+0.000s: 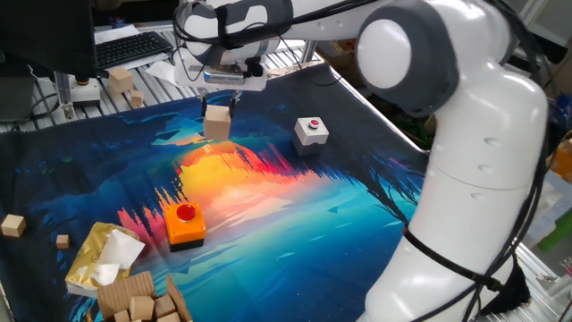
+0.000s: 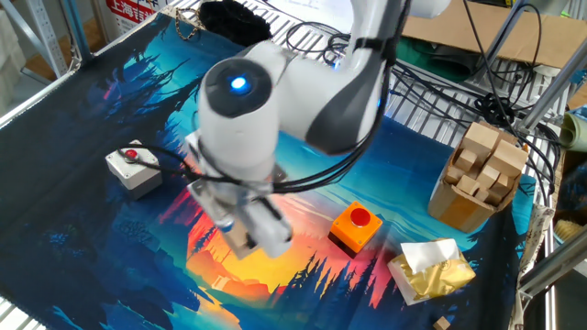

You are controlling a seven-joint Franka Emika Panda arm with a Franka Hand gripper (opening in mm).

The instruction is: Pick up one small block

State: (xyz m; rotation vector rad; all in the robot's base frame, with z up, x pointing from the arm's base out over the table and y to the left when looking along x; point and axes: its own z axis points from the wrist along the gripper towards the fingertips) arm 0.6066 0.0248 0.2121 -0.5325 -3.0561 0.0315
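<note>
The small block [image 1: 217,122] is a plain pale tan wooden cube. It hangs between the fingers of my gripper [image 1: 220,100], above the far part of the colourful mat. The gripper is shut on it. In the other fixed view the gripper [image 2: 244,233] is blurred under the big white wrist, and a tan bit of the block [image 2: 239,241] shows at its tip above the orange part of the mat. The arm hides much of the mat behind it there.
A white box with a red button [image 1: 310,131] [image 2: 133,168] and an orange button box [image 1: 184,224] [image 2: 355,226] sit on the mat. A yellow tissue pack [image 1: 103,258], a cardboard box of wooden pieces [image 2: 477,174] and two tinier cubes [image 1: 12,224] lie at the mat's edge.
</note>
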